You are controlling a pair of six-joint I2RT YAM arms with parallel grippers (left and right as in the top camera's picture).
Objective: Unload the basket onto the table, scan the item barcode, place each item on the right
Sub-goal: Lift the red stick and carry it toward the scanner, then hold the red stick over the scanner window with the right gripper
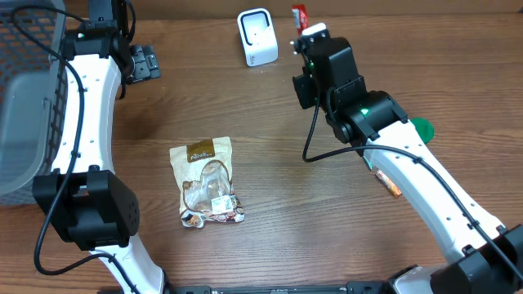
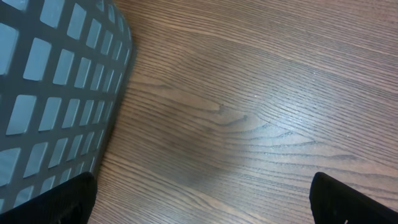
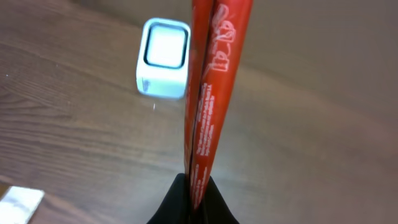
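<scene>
Nearest, a snack bag (image 1: pixel 207 184) lies flat on the table (image 1: pixel 270 163) at about seven o'clock from the middle, with neither arm touching it. Farther out at eleven o'clock, the left gripper (image 1: pixel 145 62) stands wide open over bare wood, just beside the grey basket (image 2: pixel 56 93). At one o'clock the right gripper (image 3: pixel 193 199) is clamped on a thin red packet (image 3: pixel 211 93) (seen edge-on from the wrist). The white scanner (image 1: pixel 257 37) stands near it, toward its nine o'clock.
</scene>
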